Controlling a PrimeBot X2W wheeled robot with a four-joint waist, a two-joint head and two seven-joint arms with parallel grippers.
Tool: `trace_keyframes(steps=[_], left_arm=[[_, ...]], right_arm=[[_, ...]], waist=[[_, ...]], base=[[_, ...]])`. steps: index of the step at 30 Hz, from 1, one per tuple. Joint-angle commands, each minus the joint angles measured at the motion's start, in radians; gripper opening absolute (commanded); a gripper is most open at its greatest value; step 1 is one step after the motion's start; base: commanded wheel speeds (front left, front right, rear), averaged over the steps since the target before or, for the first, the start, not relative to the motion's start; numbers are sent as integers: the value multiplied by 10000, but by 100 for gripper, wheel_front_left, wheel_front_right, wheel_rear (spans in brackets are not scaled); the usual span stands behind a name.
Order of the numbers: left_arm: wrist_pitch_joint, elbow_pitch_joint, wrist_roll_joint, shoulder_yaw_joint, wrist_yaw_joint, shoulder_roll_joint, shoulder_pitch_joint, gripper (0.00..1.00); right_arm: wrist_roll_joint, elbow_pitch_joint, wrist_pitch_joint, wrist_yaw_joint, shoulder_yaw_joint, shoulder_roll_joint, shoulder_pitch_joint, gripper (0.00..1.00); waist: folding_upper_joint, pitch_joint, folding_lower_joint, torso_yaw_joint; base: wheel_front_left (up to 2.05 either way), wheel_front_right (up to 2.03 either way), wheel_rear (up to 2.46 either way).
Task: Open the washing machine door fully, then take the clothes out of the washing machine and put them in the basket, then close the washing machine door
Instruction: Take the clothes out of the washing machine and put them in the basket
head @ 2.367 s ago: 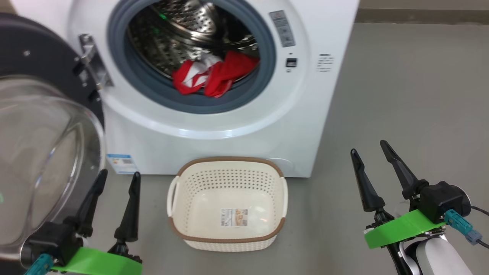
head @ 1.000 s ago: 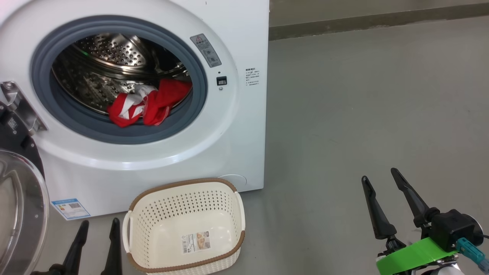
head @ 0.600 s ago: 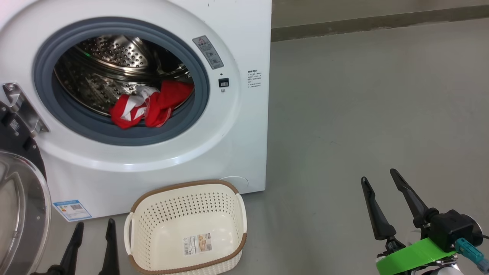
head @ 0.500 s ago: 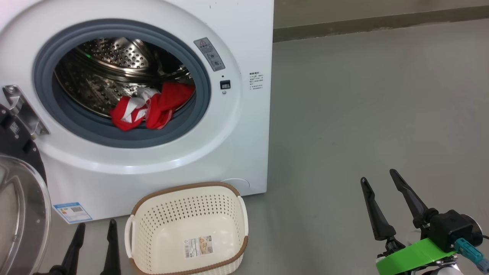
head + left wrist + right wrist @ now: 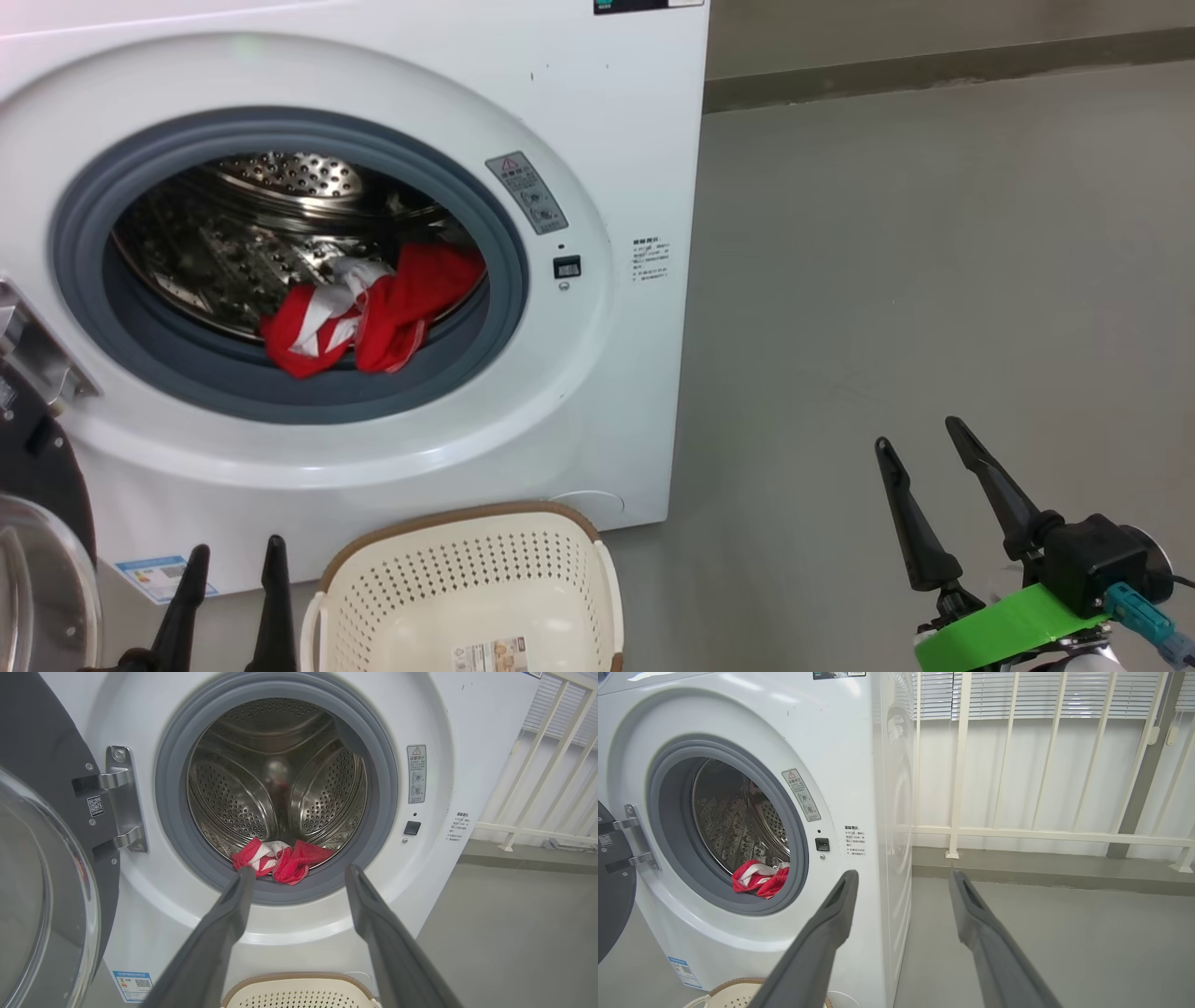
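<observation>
Head view, items listed near to far.

1. My left gripper (image 5: 236, 549): sitting at the lower left edge, fingers spread apart and holding nothing, tips pointing up just left of the basket.
2. My right gripper (image 5: 917, 435): hovering low at the right over the grey floor (image 5: 934, 233), fingers likewise parted and empty, well apart from the machine.
3. The basket (image 5: 467, 516): standing on the floor just in front of the washing machine, with a label (image 5: 492, 651) showing on its bottom. The frame edge is cutting off its near end.
4. The washing machine door (image 5: 42, 467): hanging open at the far left, black rim and glass bowl partly showing. I cannot tell from here how far it is swung.
5. The washing machine (image 5: 607, 121): white front facing me, grey rubber ring (image 5: 308, 399) framing the steel drum (image 5: 233, 233).
6. The clothes (image 5: 373, 313): red and white, lying bunched at the drum's front lip and draping onto the ring.

Left wrist view: my fingers are pointing at the opening, with the clothes appearing between the tips.

Right wrist view: a white railing (image 5: 957, 788) is standing beyond the machine's side.
</observation>
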Motion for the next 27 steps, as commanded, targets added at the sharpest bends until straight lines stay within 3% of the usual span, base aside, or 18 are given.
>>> trace_keyframes(steps=[1,27], left_arm=[[-120,-292,56,361,-66,63,-213,100],[-120,9,107,251,45,91,-319,100]], right_arm=[[75,-212,-65,65,200,-121,-257,100],[107,-219,-65,65,271,-240,-181,100]], waist=[[-1,-2,0,-9],[-1,-93,0,47]], base=[[66,-66,0],[5,-5,0]])
